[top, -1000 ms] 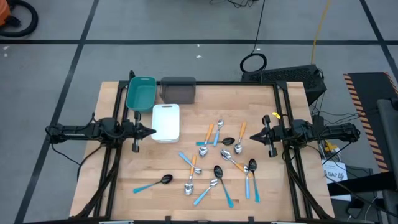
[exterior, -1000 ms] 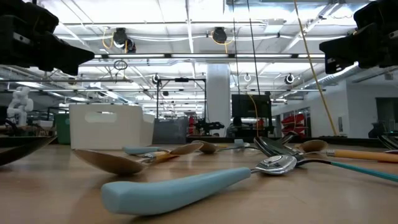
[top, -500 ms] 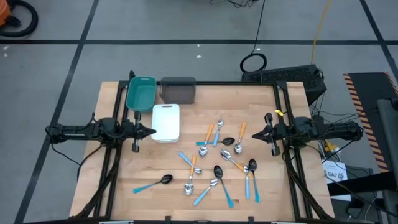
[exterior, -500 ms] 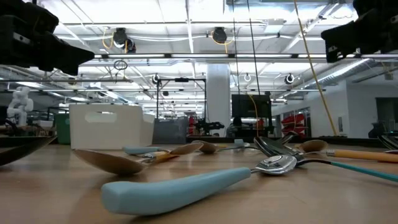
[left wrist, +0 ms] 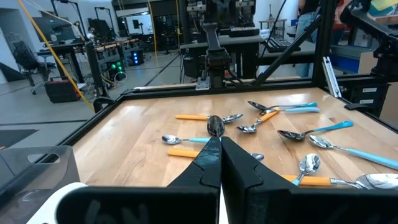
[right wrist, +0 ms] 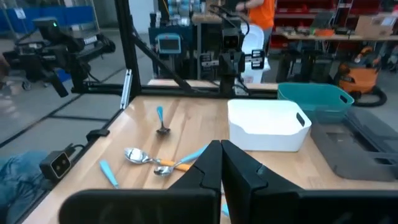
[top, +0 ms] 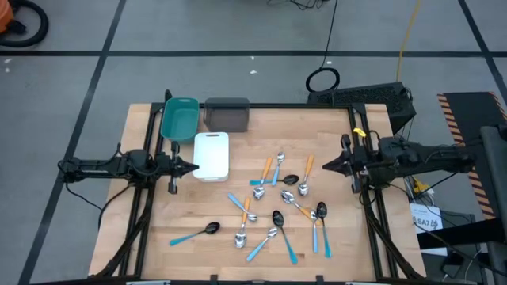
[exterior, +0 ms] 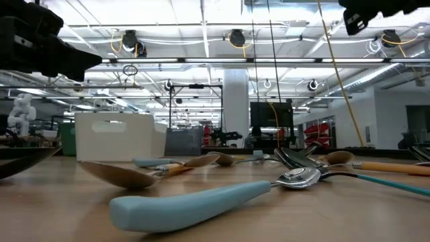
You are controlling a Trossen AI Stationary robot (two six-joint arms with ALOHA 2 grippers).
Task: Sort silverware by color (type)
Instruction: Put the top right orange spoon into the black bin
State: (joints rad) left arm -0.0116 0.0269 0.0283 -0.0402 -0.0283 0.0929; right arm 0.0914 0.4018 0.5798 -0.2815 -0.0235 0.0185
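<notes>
The silverware lies scattered flat on the wooden table's middle and right part: small spoons with orange or light-blue handles and silver or black bowls. One black-bowled, blue-handled spoon lies apart near the front left. My left gripper is shut and level at the left side, beside the white tray. My right gripper is shut and high above the table at the right side, with spoons below and ahead of it. Neither holds anything.
A teal tray and a grey tray stand at the far edge, the white tray just in front of them. Black frame rails run along the table's left and right sides. Bare wood lies at the near left.
My right gripper has risen well above the table, staying shut and nearly level; in the low view it has climbed to the picture's top edge. The spoons and trays lie as before.
</notes>
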